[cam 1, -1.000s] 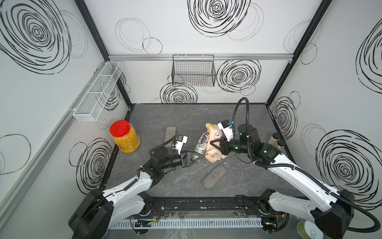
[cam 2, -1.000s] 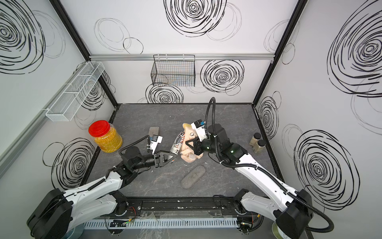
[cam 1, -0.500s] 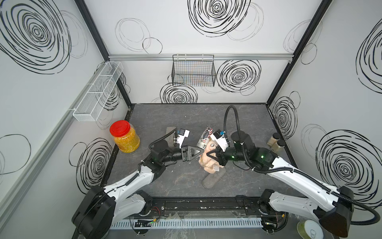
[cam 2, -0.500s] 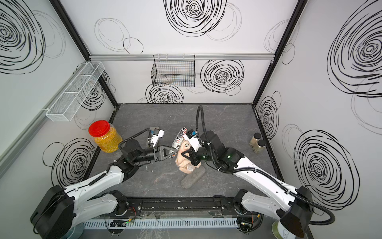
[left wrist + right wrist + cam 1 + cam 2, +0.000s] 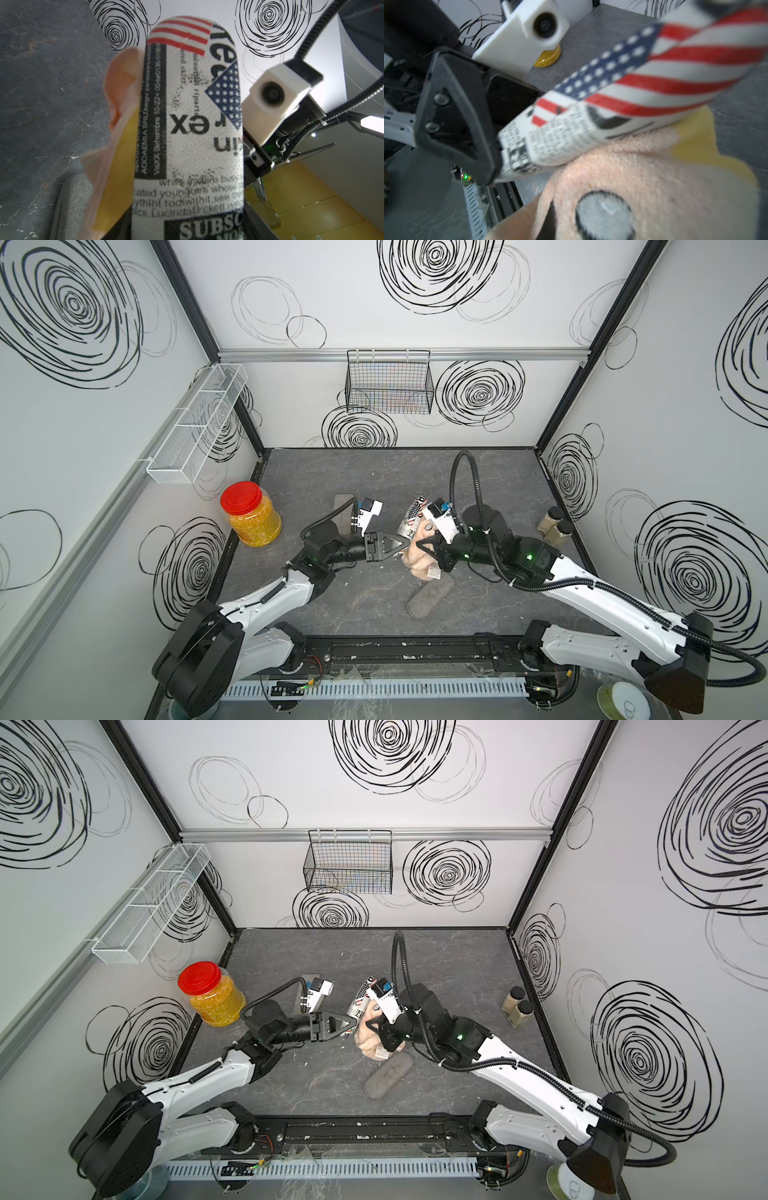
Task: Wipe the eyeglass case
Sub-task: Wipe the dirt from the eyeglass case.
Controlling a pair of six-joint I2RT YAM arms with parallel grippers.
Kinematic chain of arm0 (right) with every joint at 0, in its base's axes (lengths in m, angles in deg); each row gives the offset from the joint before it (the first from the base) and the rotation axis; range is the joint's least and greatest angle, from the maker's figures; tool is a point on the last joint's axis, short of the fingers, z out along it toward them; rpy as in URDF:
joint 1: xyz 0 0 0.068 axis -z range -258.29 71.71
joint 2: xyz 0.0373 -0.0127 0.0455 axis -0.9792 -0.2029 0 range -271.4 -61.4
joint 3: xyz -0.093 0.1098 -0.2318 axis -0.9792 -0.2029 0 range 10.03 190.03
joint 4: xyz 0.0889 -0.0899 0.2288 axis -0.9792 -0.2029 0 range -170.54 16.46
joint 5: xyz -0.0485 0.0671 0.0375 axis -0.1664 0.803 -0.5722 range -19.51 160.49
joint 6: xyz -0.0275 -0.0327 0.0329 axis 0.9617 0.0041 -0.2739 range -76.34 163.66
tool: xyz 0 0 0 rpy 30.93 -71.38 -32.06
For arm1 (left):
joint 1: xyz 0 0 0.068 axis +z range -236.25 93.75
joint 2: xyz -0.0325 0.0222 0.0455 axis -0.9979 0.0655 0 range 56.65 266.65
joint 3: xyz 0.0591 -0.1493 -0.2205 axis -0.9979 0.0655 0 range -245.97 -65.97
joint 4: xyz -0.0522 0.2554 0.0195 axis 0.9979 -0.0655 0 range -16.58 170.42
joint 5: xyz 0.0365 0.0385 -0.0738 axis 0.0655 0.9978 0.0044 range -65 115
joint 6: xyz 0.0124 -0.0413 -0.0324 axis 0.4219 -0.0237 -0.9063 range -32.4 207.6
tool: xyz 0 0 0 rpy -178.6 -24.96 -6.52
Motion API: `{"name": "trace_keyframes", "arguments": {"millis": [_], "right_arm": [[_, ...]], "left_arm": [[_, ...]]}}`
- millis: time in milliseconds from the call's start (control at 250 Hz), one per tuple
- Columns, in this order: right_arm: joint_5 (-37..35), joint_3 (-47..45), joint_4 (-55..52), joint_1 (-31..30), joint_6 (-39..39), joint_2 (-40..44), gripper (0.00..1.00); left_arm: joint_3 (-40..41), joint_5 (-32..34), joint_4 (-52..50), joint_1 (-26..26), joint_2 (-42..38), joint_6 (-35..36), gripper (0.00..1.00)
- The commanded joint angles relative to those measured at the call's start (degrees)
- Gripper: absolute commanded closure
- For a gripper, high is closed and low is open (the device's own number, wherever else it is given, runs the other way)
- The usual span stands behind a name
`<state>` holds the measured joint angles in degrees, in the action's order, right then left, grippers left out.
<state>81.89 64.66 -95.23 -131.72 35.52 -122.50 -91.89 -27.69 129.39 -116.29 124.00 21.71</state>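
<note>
The eyeglass case [image 5: 413, 516] is white with newspaper print and a stars-and-stripes flag. It is held off the table, tilted away from my left gripper [image 5: 400, 549], which is shut on its near end. The same case [image 5: 187, 124] fills the left wrist view. My right gripper [image 5: 424, 551] is shut on a peach cloth [image 5: 419, 566] with a yellow patch and a grey spot. In the right wrist view the cloth [image 5: 654, 176] lies against the side of the case [image 5: 623, 83], close to the left gripper's black finger [image 5: 452, 116]. Both top views show the case [image 5: 360, 998] and the cloth [image 5: 368, 1046] touching.
A grey felt pouch [image 5: 430, 599] lies on the table just in front of the cloth. A red-lidded jar [image 5: 249, 516] stands at the left edge and two small bottles [image 5: 555, 524] at the right wall. A black wire basket [image 5: 388, 381] hangs on the back wall.
My right gripper has carried the cloth forward along the case towards the end held by the left gripper. The left gripper has shifted slightly with the case.
</note>
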Motion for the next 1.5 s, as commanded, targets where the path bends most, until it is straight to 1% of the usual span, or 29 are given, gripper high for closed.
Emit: {"name": "trace_keyframes", "arguments": {"millis": [0,44,188,248,304,368,424,471,539,587,711,887,947,1059,1115,1187,1267,1350,1422,1458,1494], "right_arm": [[0.3,2.3,-1.4,-1.4,2.3,-0.2,0.95],[-2.6,2.5,-1.4,-1.3,2.7,0.2,0.96],[-15.6,4.0,0.6,0.2,3.0,0.4,0.97],[-18.2,4.4,2.2,2.2,3.0,0.1,0.97],[-18.4,4.4,2.9,4.5,2.9,0.1,0.97],[-17.4,4.0,4.0,6.3,2.1,0.4,0.97],[-14.5,3.7,4.1,6.9,1.7,0.6,0.97],[-10.0,3.2,4.0,6.7,1.8,0.9,0.96],[-1.4,2.0,3.6,6.0,2.1,1.4,0.95],[1.9,1.5,2.7,4.4,2.2,1.3,0.94],[2.8,1.0,-1.1,-0.5,2.3,0.4,0.94],[4.9,0.1,-3.3,-1.7,3.0,-0.7,0.94],[2.4,0.4,-3.7,-1.6,3.4,-1.0,0.95],[-10.8,0.8,-3.3,-1.2,2.7,-1.4,0.97],[-15.2,0.9,-1.8,-0.2,2.7,-1.3,0.97],[-16.4,0.9,0.7,2.5,2.8,-1.3,0.97],[-15.3,0.9,3.5,5.2,3.0,-1.5,0.97],[-15.6,1.1,5.4,6.6,3.1,-1.7,0.97],[-17.9,1.6,5.6,7.4,2.8,-2.1,0.97],[-19.2,1.6,5.5,7.7,2.3,-2.0,0.97],[-20.4,1.6,5.4,8.2,1.6,-1.9,0.97]], "left_arm": [[0.2,-2.1,2.6,0.1,0.6,1.6,0.37],[0.2,-2.2,1.9,0.1,0.8,2.3,0.37],[0.7,-2.7,1.6,0.0,1.3,2.8,0.37],[1.0,-2.7,1.2,0.0,1.3,3.2,0.37],[1.2,-2.4,1.0,-0.1,1.3,3.5,0.37],[1.3,-2.3,0.6,-0.2,1.1,4.0,0.37],[1.2,-2.2,-0.5,-0.2,1.1,4.8,0.37],[1.1,-2.2,-1.2,-0.2,1.1,5.4,0.37],[1.0,-2.3,-1.3,-0.3,1.3,5.6,0.37],[0.8,-2.4,-1.3,-0.3,1.5,5.7,0.37],[0.2,-2.7,-1.8,-0.4,2.2,6.3,0.37],[-0.2,-3.1,-3.1,-0.4,2.5,7.2,0.38],[-0.2,-3.1,-3.4,-0.4,2.2,7.3,0.38],[0.0,-3.1,-4.9,-0.5,1.0,8.6,0.38],[0.1,-3.4,-5.2,-0.6,0.6,8.8,0.38],[0.2,-3.7,-5.7,-0.8,0.2,9.1,0.37],[-0.3,-3.9,-7.5,-1.2,-0.2,10.4,0.38],[-0.6,-4.0,-8.8,-1.6,-0.7,11.3,0.38],[-0.8,-4.3,-9.0,-2.0,-1.0,11.8,0.38],[-1.1,-4.3,-10.5,-2.4,-1.1,13.3,0.38],[-1.8,-4.0,-14.2,-2.9,-1.3,16.3,0.37]]}}
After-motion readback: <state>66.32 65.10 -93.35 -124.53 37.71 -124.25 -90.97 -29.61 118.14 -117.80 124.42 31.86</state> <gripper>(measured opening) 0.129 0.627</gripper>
